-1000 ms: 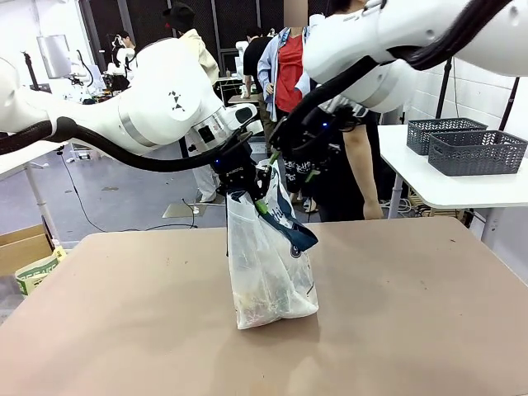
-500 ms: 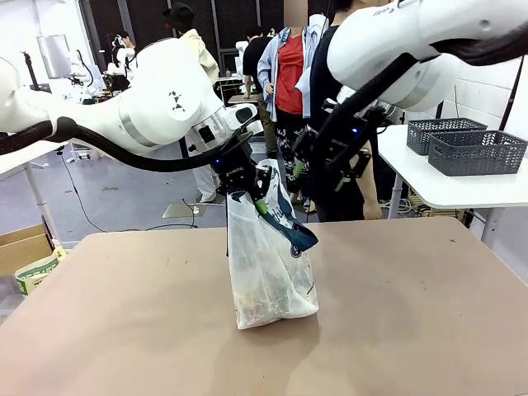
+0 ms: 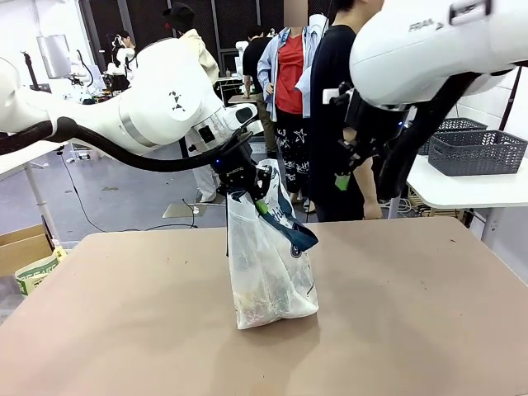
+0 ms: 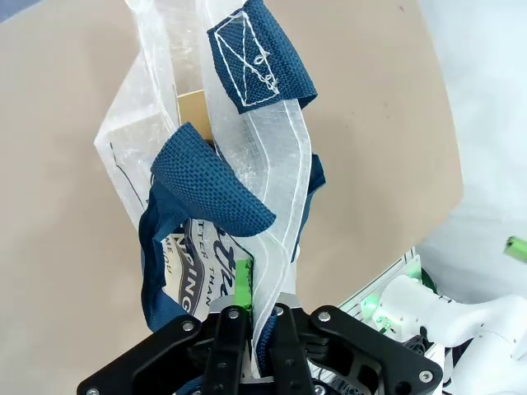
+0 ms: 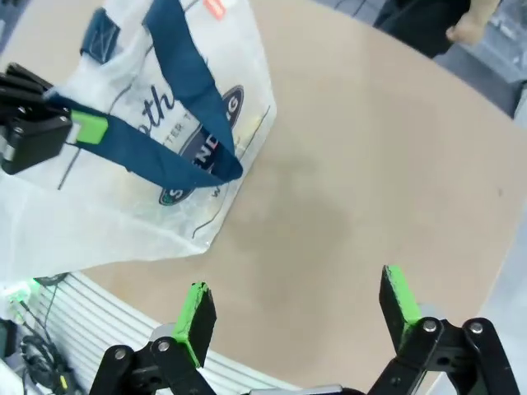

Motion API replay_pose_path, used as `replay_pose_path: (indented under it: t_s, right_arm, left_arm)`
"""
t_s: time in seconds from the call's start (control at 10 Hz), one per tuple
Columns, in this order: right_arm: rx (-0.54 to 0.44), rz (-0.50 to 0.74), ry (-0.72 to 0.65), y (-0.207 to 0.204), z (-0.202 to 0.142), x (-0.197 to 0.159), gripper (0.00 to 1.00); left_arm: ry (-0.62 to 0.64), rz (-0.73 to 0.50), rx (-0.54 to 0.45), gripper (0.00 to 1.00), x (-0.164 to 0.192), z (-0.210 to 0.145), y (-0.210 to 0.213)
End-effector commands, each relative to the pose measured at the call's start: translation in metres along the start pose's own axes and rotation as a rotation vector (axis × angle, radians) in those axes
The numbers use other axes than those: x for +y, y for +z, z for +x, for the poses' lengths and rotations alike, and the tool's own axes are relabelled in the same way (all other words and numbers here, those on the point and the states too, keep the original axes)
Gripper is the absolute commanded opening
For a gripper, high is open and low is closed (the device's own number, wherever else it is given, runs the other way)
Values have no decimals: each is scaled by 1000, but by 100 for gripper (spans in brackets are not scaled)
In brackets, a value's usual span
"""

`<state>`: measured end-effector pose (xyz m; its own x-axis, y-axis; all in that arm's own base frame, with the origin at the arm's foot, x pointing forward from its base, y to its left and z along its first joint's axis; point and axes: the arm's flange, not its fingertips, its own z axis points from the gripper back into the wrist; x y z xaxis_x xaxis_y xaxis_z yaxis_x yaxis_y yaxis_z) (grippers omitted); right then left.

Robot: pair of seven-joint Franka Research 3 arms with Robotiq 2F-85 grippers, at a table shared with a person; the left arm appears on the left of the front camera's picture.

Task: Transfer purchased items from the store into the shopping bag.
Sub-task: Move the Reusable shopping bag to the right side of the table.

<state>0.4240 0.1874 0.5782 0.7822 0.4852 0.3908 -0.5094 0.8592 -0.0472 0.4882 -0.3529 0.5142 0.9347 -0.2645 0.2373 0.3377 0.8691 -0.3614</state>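
Whitish plastic bag (image 3: 268, 264) stands on the table (image 3: 412, 313) in the front view, its top pinched by the left claw (image 3: 247, 191); the right claw (image 3: 351, 169) hangs apart. Left wrist view: it clamps plastic beside a blue strap (image 4: 210, 193). Right wrist view: claw spread, empty (I'd say it next needs something to carry over).

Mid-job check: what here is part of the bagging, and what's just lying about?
Job:
- bag, standing on the table
- left end effector, shut on the bag's top
- right end effector, open, clear of the bag
- yellowish contents at the bag's bottom, too blurred to identify

Lying about:
- grey baskets on the side table
- cardboard box on the floor
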Motion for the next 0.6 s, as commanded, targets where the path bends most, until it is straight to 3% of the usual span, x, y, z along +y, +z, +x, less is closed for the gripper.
replay_pose_path:
  t_s: [0.0, 0.5]
  right_arm:
    - [55, -5, -5, -9, 4, 8, 100]
    - [55, -5, -5, -9, 4, 8, 100]
  left_arm:
    - [5, -8, -1, 0, 1, -1, 2]
    - [5, -8, -1, 0, 1, -1, 2]
